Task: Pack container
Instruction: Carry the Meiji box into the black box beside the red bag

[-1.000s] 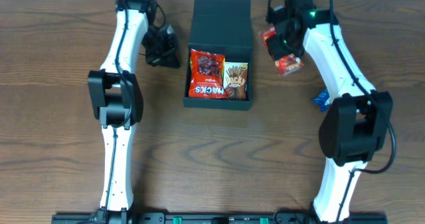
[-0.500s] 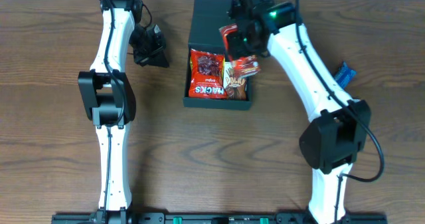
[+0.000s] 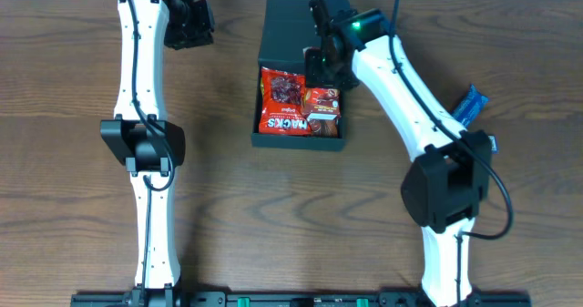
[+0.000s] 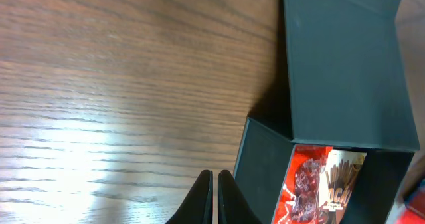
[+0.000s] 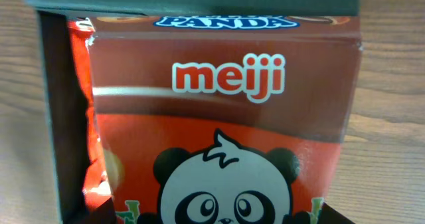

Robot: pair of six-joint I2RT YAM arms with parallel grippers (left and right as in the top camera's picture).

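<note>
Overhead view, with both wrist views. The container (image 3: 299, 143) sits toward 12 o'clock on the table (image 3: 73, 161), its flap lid (image 3: 291, 25) thrown open toward 12 o'clock and lying flat. Your right gripper (image 3: 319, 77) hangs over the container's 3 o'clock half and pinches a red Meiji panda snack box (image 3: 322, 111). In the right wrist view that box (image 5: 222, 117) fills the frame, a dark fingertip (image 5: 99, 212) shows at each lower corner, and the container's wall (image 5: 53, 117) runs down the 9 o'clock side. You cannot tell from these views whether the box already touches what lies beneath it. A red HACKS packet (image 3: 282, 102) lies flat in the container's 9 o'clock half. The left wrist view shows a Pocky box (image 4: 339, 184) just beside that packet. Your left gripper (image 3: 189, 25) hovers over bare wood at 9 o'clock from the lid, well apart from the container. Its fingers (image 4: 206, 197) are pressed together on nothing. A blue packet (image 3: 466, 105) lies on the table at 3 o'clock from the container, beyond your right arm.
</note>
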